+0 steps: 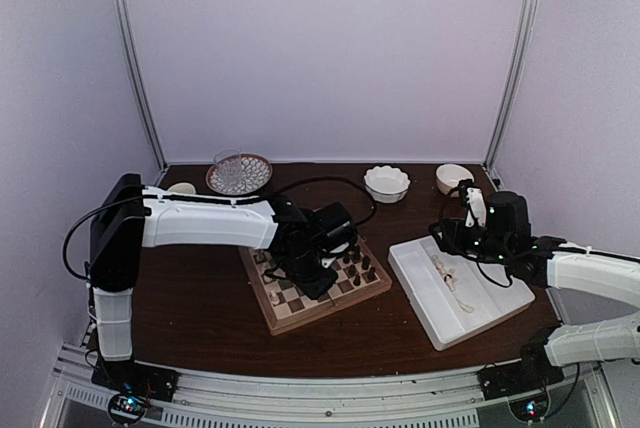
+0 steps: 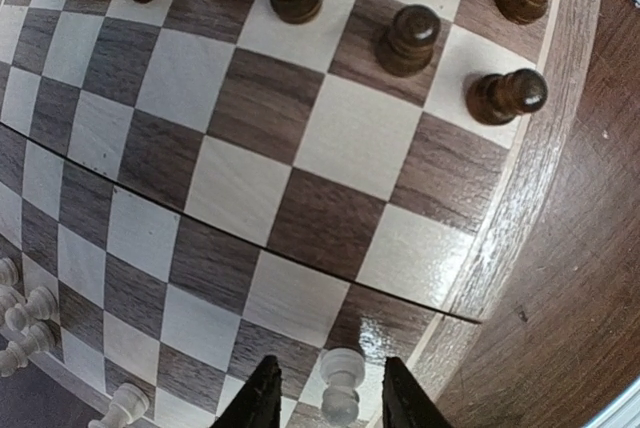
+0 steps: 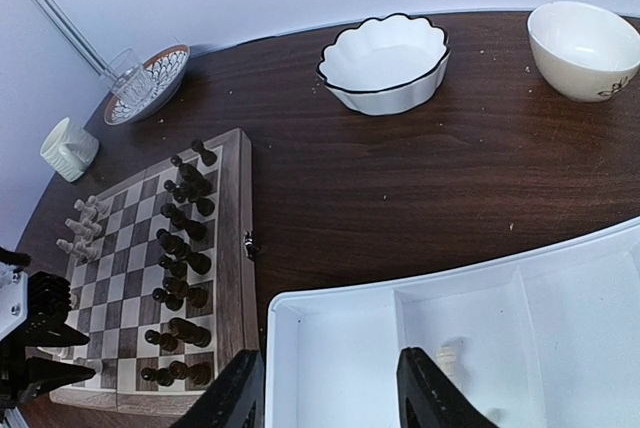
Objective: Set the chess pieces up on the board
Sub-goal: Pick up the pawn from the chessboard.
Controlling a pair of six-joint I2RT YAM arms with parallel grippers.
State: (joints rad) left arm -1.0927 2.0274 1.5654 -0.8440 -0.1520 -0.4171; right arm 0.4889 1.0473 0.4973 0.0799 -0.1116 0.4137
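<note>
The board (image 1: 283, 320) lies at the table's middle, its tan rim (image 2: 560, 148) at the right of the left wrist view. Dark pieces (image 2: 405, 38) stand along its right-hand rows. A few cream chess pieces (image 2: 25, 308) stand at the near left edge. My left gripper (image 2: 330, 398) hangs low over the middle of the board's near side, open, its fingers on either side of one upright cream pawn (image 2: 340, 380) with a gap on each side. My right gripper (image 3: 330, 398) is open over the white tray (image 3: 330, 348), where a cream piece (image 3: 449, 358) lies.
At the back of the table are a white scalloped bowl (image 1: 386, 183), a cream bowl (image 1: 452, 177), a glass on a patterned plate (image 1: 236, 172) and a small cup (image 1: 182, 189). The white tray (image 1: 440, 323) lies right of the board.
</note>
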